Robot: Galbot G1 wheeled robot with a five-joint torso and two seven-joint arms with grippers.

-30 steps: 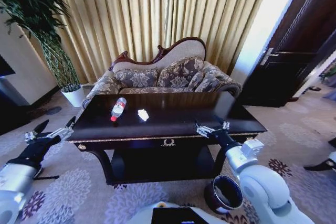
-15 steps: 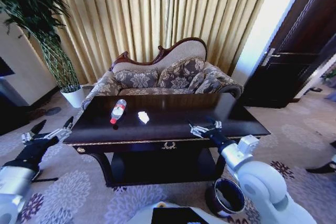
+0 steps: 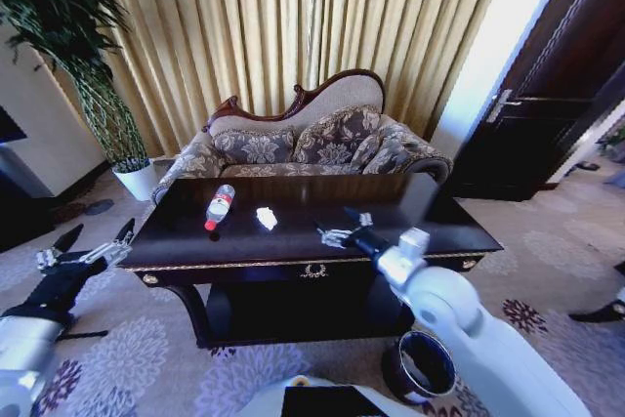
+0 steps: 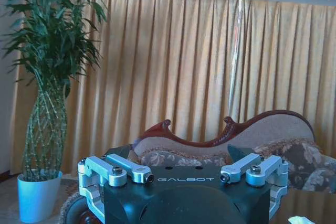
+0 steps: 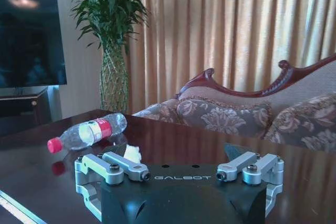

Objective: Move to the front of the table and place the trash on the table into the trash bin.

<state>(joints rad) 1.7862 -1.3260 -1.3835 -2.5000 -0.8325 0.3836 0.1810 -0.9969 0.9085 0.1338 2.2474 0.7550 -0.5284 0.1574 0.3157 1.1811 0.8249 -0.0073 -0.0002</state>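
Item 1: my right gripper (image 3: 340,233), jaws spread wide, empty, low over table (image 3: 439,231).
Item 2: crumpled paper (image 5: 132,153), just ahead of jaws.
Item 3: bottle (image 5: 86,133), beyond paper, on its side.
Item 4: my left gripper (image 3: 83,253), jaws apart, idle off table end.
Item 5: trash bin (image 3: 418,361), floor, behind right jaws.
Advice: centre paper between jaws, descend, close gently.
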